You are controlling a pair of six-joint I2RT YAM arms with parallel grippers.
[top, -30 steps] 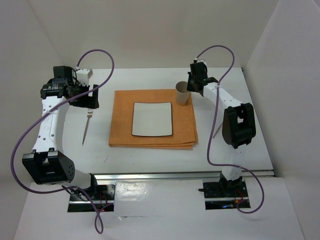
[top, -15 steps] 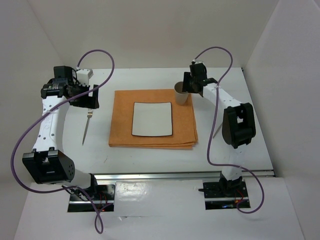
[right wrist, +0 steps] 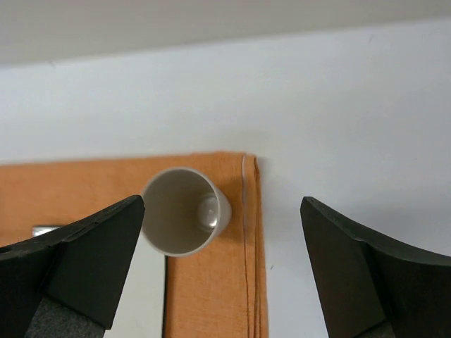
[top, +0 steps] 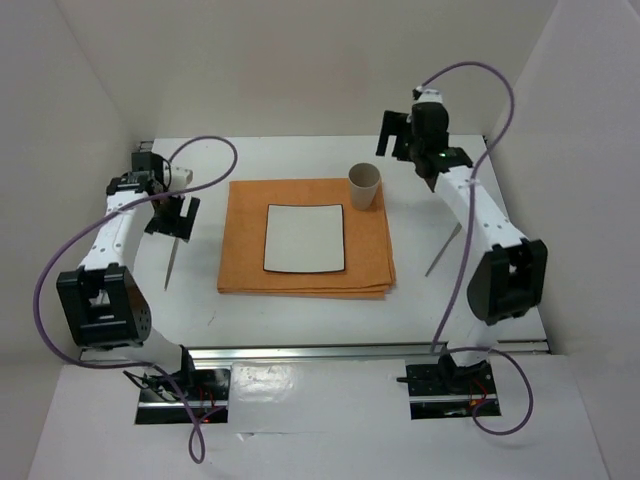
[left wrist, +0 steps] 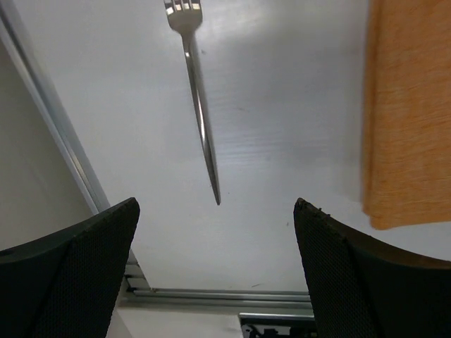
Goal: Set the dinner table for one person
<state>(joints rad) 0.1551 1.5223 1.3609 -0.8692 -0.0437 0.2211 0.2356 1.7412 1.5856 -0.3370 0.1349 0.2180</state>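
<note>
**A:** Where does the tabletop sit in all this?

**B:** The white tabletop point(top: 300, 320) spreads beneath both arms. An orange cloth point(top: 245, 240) lies at its middle, carrying a square plate point(top: 304, 238). An upright paper cup point(top: 364, 186) stands on the cloth's far right corner.

**A:** And the end effectors?

**B:** The left end effector point(left wrist: 216, 211) hangs spread wide over a fork point(left wrist: 201, 113) lying left of the cloth, grasping nothing. The right end effector point(right wrist: 223, 204) is spread wide too, empty and apart from the cup.

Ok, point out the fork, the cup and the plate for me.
fork point(left wrist: 200, 113), left wrist view, middle of the handle.
cup point(right wrist: 180, 211), right wrist view, inside wall below the rim.
plate point(top: 304, 238), top view, bare white centre.
</note>
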